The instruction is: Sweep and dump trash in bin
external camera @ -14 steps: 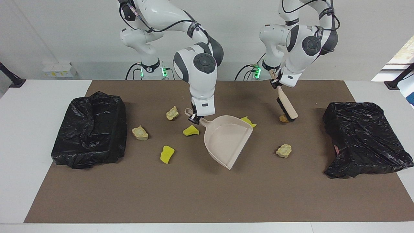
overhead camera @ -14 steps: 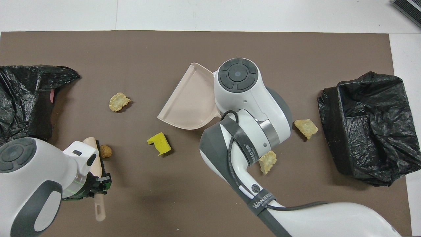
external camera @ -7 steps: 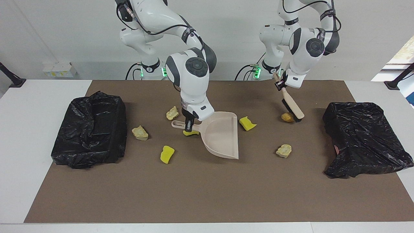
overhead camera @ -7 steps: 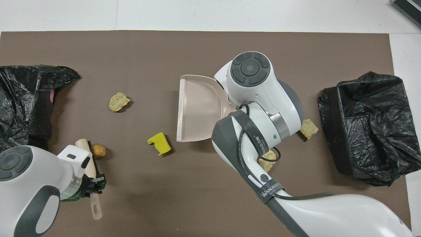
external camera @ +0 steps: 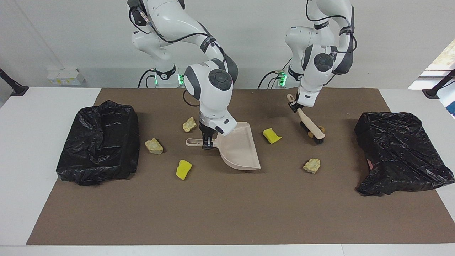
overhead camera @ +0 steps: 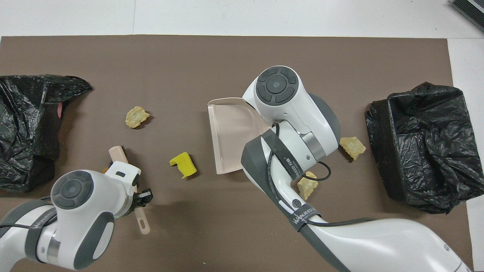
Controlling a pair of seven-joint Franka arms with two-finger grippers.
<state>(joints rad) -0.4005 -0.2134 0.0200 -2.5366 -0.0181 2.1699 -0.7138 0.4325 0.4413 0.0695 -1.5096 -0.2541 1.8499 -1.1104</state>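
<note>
Turning the dustpan mouth toward the left arm's end while the brush shifts over the brown lump.

Nearest the robots, the left gripper (external camera: 293, 105), clamped on the hand brush (external camera: 311, 126), has swung it so it now covers the brown lump (external camera: 321, 128). The right gripper (external camera: 207, 143), shut on the dustpan (external camera: 239, 149) handle, has rotated the pan and hides one yellow chunk. Nothing is collected yet: a yellow chunk (external camera: 272, 135) lies between pan and brush; beige lumps (external camera: 189, 124), (external camera: 154, 146), (external camera: 312, 165) and a yellow chunk (external camera: 183, 169) lie scattered between the black-bagged bins (external camera: 97, 142), (external camera: 398, 153).
</note>
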